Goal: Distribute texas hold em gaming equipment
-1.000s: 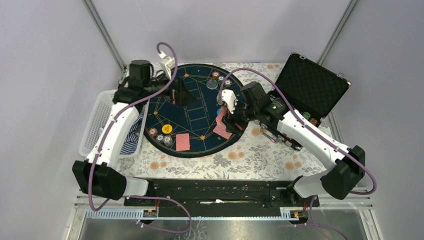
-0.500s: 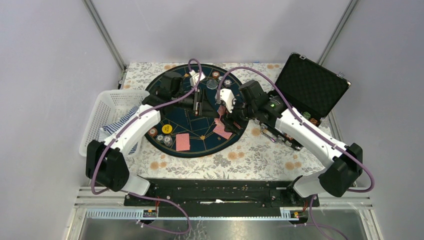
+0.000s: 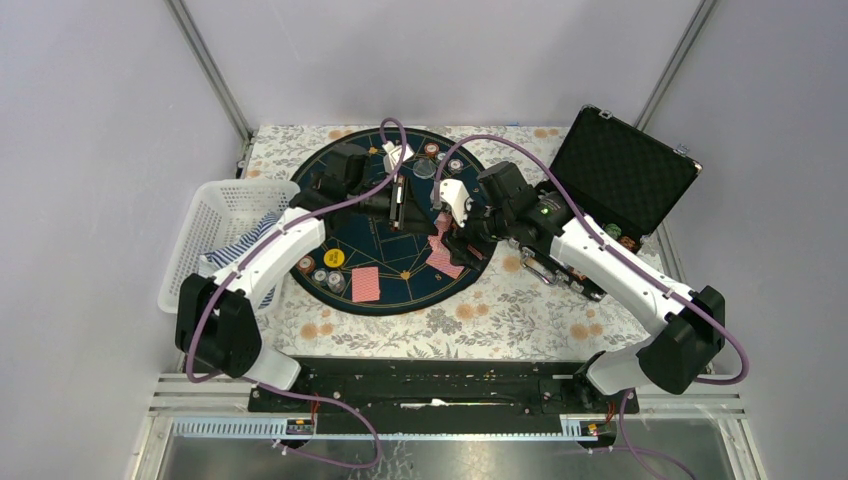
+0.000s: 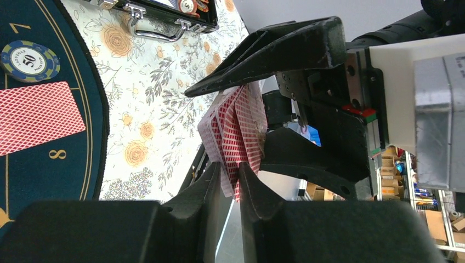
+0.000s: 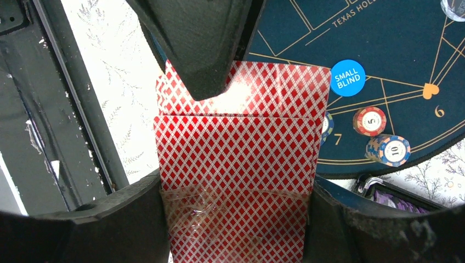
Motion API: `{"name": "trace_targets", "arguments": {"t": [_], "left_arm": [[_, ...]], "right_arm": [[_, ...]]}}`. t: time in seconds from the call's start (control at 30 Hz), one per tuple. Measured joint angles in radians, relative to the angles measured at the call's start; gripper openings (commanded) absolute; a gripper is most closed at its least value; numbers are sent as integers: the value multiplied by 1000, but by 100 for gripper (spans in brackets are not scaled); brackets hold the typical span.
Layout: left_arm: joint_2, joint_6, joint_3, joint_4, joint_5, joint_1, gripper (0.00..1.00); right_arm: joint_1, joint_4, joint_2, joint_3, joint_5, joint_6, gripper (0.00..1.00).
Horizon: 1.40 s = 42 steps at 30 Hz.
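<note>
My right gripper (image 5: 236,203) is shut across the width of a deck of red-backed playing cards (image 5: 236,159), held above the right part of the dark-blue mat (image 3: 395,262). My left gripper (image 4: 229,174) has come in from the left. Its fingertips pinch the fanned end of the playing cards (image 4: 236,129), and one of its fingers (image 5: 203,44) covers the deck's far end. Single cards (image 3: 366,284) lie on the mat. Poker chips (image 3: 320,276) and a yellow button (image 3: 334,257) sit at its left rim. A blue small-blind button (image 5: 347,78) and chips (image 5: 369,120) lie near the deck.
The black foam-lined case (image 3: 620,170) stands open at the right, with chips inside. A white basket (image 3: 215,205) holding striped cloth (image 3: 262,265) sits left of the mat. More chips (image 3: 431,150) rest at the mat's far rim. Both arms meet over the mat's centre.
My left arm swung from the mat's left side to its centre and its jaws narrowed onto the deck's end. The right gripper kept its hold and barely moved.
</note>
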Motion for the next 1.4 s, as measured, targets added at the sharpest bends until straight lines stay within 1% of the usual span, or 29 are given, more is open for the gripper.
{"name": "trace_targets", "arguments": {"t": [0.2, 0.27, 0.3, 0.4, 0.47, 0.5, 0.57, 0.63, 0.67, 0.77, 0.93, 0.97, 1.23, 1.3, 1.4], "left_arm": [[-31, 5, -19, 2, -7, 3, 15], [-36, 13, -19, -1, -12, 5, 15], [-38, 18, -19, -4, -15, 5, 17], [-45, 33, -19, -12, -27, 6, 40], [-53, 47, -19, -11, -40, 6, 51], [-57, 50, -19, -11, -46, 3, 55], [-60, 53, -19, -10, -51, -1, 56], [-58, 52, -18, -11, -54, -6, 54], [-55, 51, -17, -11, -55, -10, 50], [-31, 46, -2, -11, -60, -17, 37], [-2, 39, 12, -13, -68, -21, 18], [-4, 39, 12, -11, -68, -21, 16], [-44, 37, 7, -14, -80, 4, 14], [-49, 40, 7, -24, -82, 18, 11], [-53, 41, 2, -31, -85, 36, 4]], "right_arm": [[2, -4, 0, 0, 0, -3, 4], [3, -3, 0, 0, 0, -4, 4], [3, -3, 0, 0, 0, -4, 4], [3, -4, 0, 0, 0, -5, 4], [3, -3, 0, 0, -2, -6, 4], [3, -3, 0, 0, -2, -7, 4], [3, -3, 0, 0, -2, -8, 4], [3, -3, 0, 0, -4, -9, 4], [3, -4, 0, 0, -5, -9, 4], [4, -3, 0, 0, -9, -9, 4], [4, -8, 0, 0, -1, -8, 3], [4, -11, 0, 0, 0, -8, 3], [7, -1, 0, -1, 12, -8, 3], [7, -1, 0, -1, 16, -8, 3], [7, -2, 0, -1, 19, -8, 2]]}}
